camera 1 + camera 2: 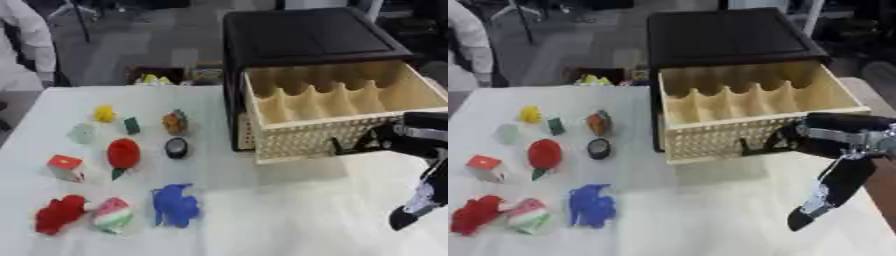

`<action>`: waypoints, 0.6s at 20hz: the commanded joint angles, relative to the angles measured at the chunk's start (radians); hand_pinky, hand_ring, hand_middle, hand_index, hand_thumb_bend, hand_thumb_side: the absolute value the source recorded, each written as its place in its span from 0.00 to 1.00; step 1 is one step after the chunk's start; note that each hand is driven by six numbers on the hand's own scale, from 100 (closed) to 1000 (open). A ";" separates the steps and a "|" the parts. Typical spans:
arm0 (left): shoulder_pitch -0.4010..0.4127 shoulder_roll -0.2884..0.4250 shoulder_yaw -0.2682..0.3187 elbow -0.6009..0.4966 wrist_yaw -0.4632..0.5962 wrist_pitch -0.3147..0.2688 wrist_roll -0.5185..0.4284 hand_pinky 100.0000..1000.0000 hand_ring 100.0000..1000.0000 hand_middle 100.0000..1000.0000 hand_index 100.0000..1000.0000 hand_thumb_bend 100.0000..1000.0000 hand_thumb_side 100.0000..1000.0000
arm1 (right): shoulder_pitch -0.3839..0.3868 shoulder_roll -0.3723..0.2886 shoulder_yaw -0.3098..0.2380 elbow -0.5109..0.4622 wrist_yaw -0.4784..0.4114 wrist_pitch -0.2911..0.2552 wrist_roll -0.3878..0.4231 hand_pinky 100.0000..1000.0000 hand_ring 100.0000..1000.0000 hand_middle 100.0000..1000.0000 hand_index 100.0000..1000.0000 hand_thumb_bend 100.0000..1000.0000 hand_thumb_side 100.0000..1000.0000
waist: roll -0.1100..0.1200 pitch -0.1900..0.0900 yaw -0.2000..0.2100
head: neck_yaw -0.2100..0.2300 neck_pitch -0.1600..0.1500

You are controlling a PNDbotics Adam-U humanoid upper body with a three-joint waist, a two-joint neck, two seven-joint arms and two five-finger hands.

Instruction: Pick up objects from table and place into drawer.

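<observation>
A pale wooden drawer (337, 131) with a woven front stands pulled out of a black cabinet (306, 37), and its scalloped dividers show with nothing inside. Small objects lie on the left of the white table (289, 210): a yellow piece (104, 114), a pale one (83, 133), a dark green one (131, 125), an orange one (175, 121), a black round one (176, 147), a red round one (123, 154), a red-and-white cube (66, 167), a red crumpled thing (59, 214), a pink-and-green piece (114, 215) and a blue toy (175, 205). My right hand (837, 182) is by the drawer front's right end, close to its small black handle (747, 147).
Behind the table's far edge sits a dark box (157, 76) with yellow and green items. A person's white sleeve (31, 35) shows at the far left. The cabinet blocks the table's back right.
</observation>
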 commanded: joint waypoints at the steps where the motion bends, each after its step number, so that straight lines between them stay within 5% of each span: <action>1: -0.015 0.033 0.010 -0.017 -0.004 0.000 0.004 0.35 0.52 0.58 0.73 0.00 1.00 | 0.001 -0.040 -0.009 -0.023 -0.014 -0.001 0.006 0.00 0.00 0.00 0.78 0.92 0.42 | -0.002 -0.012 -0.002 | 0.004 -0.010; 12: -0.016 0.033 0.010 -0.017 -0.005 0.003 0.004 0.35 0.52 0.58 0.73 0.00 1.00 | 0.000 -0.044 -0.005 -0.052 -0.031 -0.001 0.014 0.00 0.00 0.00 0.78 0.91 0.43 | -0.005 -0.012 -0.004 | 0.003 -0.010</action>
